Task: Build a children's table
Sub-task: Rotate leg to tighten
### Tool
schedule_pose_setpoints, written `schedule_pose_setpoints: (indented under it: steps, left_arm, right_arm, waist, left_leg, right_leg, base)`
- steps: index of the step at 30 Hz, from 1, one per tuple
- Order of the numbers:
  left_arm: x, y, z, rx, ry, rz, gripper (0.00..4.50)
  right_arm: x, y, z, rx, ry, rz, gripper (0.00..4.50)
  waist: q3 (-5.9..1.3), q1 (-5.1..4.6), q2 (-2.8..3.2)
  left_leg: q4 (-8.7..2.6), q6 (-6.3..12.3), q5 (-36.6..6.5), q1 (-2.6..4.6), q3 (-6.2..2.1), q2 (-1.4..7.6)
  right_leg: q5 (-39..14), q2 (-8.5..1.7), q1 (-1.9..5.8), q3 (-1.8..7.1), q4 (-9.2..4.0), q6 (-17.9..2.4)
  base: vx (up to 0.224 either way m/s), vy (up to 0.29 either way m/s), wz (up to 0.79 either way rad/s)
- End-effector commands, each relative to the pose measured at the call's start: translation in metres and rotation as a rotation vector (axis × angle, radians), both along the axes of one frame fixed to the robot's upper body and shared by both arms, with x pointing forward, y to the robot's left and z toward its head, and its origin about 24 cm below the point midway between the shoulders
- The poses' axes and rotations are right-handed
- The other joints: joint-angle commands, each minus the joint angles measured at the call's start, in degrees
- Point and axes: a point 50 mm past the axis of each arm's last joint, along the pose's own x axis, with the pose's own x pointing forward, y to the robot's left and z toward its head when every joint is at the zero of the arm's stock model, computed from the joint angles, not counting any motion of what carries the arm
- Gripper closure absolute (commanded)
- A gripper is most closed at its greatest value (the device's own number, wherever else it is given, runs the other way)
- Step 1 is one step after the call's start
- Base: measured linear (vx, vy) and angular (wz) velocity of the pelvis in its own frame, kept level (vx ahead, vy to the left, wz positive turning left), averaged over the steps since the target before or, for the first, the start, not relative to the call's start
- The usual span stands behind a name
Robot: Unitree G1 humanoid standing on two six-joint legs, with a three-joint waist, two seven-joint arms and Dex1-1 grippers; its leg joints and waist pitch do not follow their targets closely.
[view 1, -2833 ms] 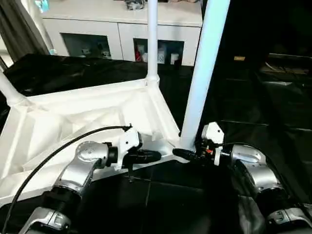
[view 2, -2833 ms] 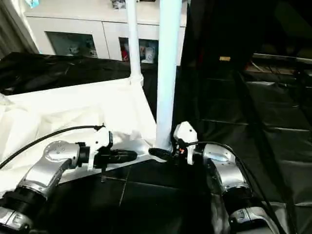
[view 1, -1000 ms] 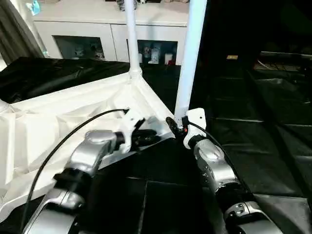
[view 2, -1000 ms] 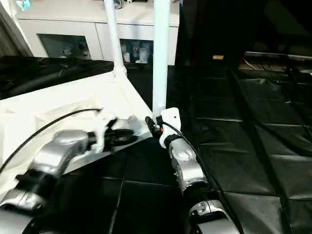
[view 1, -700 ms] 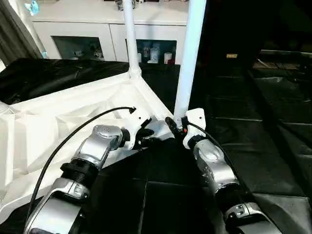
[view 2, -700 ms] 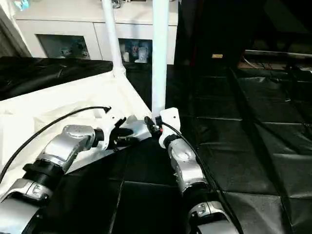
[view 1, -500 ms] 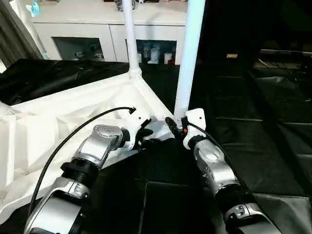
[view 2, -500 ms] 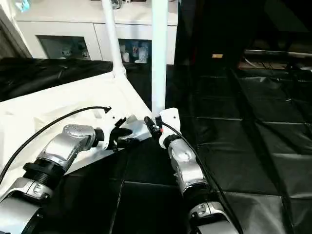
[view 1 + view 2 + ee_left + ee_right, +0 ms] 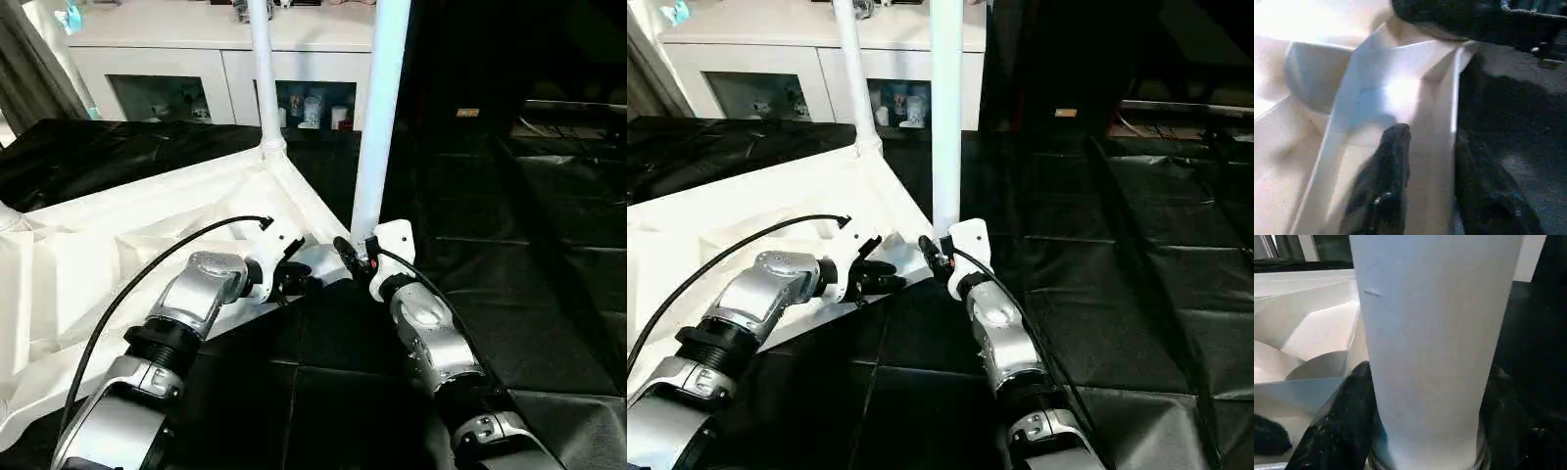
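At frame centre, our right gripper (image 9: 351,251) clamps the upright leg (image 9: 378,117); our left gripper (image 9: 297,279) pinches the rim of the upturned top (image 9: 118,245), filling the left.

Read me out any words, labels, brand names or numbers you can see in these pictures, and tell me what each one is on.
No text can be read.
A small yellowish tag sits on the dark background at the right: too small to read.
Small items behind the white cabinet's glass doors: any print is too small to read.
The children's table, its legs and both grippers carry no visible lettering.
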Motion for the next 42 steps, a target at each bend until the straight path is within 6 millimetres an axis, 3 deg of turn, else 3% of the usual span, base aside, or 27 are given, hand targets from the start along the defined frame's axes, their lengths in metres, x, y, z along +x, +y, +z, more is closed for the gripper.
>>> schedule_pose_setpoints:
  steps: [1,10,11,16,28,30,32,38,42]
  left_arm:
    - [-0.008,-0.004,-0.01,0.02,0.038,-0.032,3.23]
    - [-0.008,-0.005,-0.012,0.073,0.016,-0.061,3.97]
    - [-0.008,-0.005,-0.012,0.074,0.016,-0.06,4.22]
    - [-0.007,-0.003,-0.012,0.077,0.007,-0.045,4.47]
    - [-0.012,0.0,-0.015,0.047,-0.001,-0.073,4.47]
    - [-0.014,0.001,-0.017,0.047,-0.002,-0.075,4.5]
    - [-0.015,0.001,-0.017,0.046,-0.002,-0.077,4.5]
    - [-0.017,0.002,-0.019,0.041,-0.01,-0.085,4.5]
    - [-0.022,0.006,-0.016,0.038,-0.047,-0.147,4.5]
  right_arm:
    - [-0.01,0.0,-0.022,-0.047,0.107,0.013,1.93]
    - [-0.009,0.0,-0.022,-0.052,0.109,0.011,1.93]
    - [-0.009,0.0,-0.022,-0.052,0.109,0.011,1.93]
    - [-0.009,0.0,-0.023,-0.054,0.111,0.012,1.93]
    - [-0.007,-0.001,-0.02,-0.042,0.099,0.027,1.93]
    - [-0.006,-0.003,-0.019,-0.02,0.098,0.028,1.37]
    - [-0.005,-0.004,-0.018,-0.011,0.097,0.027,1.37]
    - [-0.004,-0.003,-0.011,0.014,0.054,0.048,0.72]
    - [-0.006,-0.015,-0.006,-0.024,0.004,0.112,0.51]
  waist:
    - [-3.15,0.06,0.38]
    - [-3.1,0.12,0.58]
    - [-3.07,0.12,0.53]
    - [-3.15,0.11,0.71]
    - [-3.12,-0.07,0.61]
    - [-3.19,-0.13,0.42]
    - [-3.13,-0.2,0.52]
    - [-3.07,-0.28,0.28]
    - [-3.14,-0.11,0.27]
  left_leg:
    - [-3.88,3.47,-6.0,-0.43,-0.84,2.37]
    - [-3.98,3.13,-6.9,-0.43,-0.88,2.34]
    - [-3.98,3.07,-7.2,-0.44,-0.84,2.29]
    - [-4.0,2.9,-7.0,-0.4,-0.9,2.33]
    - [-4.07,2.79,-7.6,-0.51,-0.92,2.34]
    - [-3.94,3.37,-6.8,-0.6,-0.87,2.28]
    - [-3.95,3.67,-6.5,-0.61,-0.88,2.32]
    - [-3.91,4.06,-6.2,-0.64,-0.81,2.26]
    - [-3.8,4.76,-5.3,-0.79,-0.84,2.36]
  right_leg:
    - [-7.5,-5.01,3.54,3.09,-3.63,-13.7]
    - [-9.0,-4.97,3.49,3.08,-3.85,-12.9]
    - [-9.5,-4.98,3.5,3.09,-3.9,-12.8]
    - [-9.5,-4.94,3.44,3.06,-3.85,-12.6]
    - [-10.2,-5.04,3.46,3.11,-3.93,-12.5]
    - [-8.9,-5.08,3.58,3.12,-3.73,-12.9]
    - [-9.2,-5.05,3.5,3.09,-3.8,-13.0]
    - [-10.7,-5.08,3.47,3.09,-3.92,-12.8]
    - [-10.2,-5.13,3.57,3.11,-3.79,-12.4]
  base:
    - [0.0,0.0,0.0]
    - [0.0,0.0,0.0]
    - [0.0,0.0,0.0]
    - [0.0,0.0,0.0]
    - [0.0,0.0,0.0]
    - [0.0,0.0,0.0]
    - [0.0,0.0,0.0]
    - [0.0,0.0,0.0]
    - [0.0,0.0,0.0]
